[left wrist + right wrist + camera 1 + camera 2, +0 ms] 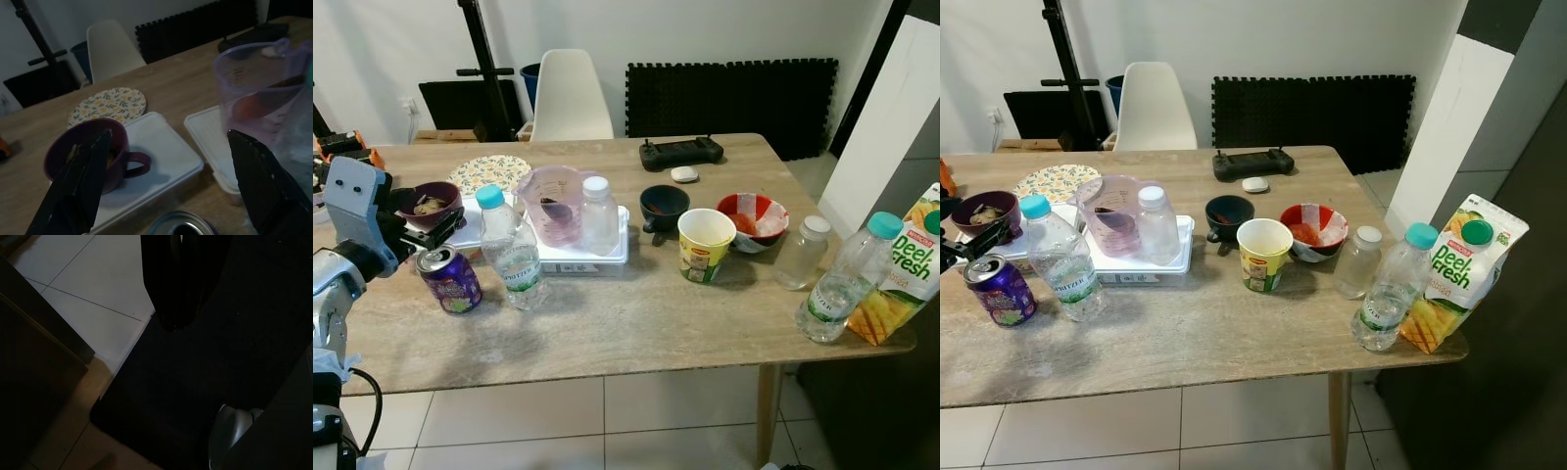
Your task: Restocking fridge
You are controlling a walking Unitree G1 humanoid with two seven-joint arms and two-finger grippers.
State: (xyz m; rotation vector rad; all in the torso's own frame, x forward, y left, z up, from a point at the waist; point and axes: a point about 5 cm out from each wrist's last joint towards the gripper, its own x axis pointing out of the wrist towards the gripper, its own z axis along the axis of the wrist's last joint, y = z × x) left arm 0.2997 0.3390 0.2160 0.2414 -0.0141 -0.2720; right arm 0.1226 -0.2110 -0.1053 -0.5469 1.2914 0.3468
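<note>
On the wooden table (pixel 636 323) a purple drink can (pixel 448 279) stands at the left, beside a teal-capped water bottle (pixel 512 250). My left gripper (pixel 429 233) hovers just above and behind the can, open, its fingers (pixel 78 186) spread wide with nothing held between them; the can's top (pixel 181 226) shows below them. A purple mug (pixel 93 152) sits on a white lidded box behind it. At the right edge stand a Peel Fresh juice carton (pixel 901 269) and a second water bottle (pixel 842 284). The right arm hangs idle over dark floor.
Mid-table are a purple measuring jug (pixel 553 204), a white-capped bottle (pixel 599 215), a dark bowl (pixel 663 206), a yellow cup (pixel 705 245), a red bowl (pixel 752 220) and a small jar (pixel 800 253). A controller (pixel 680 152) and a white chair (pixel 570 93) lie behind.
</note>
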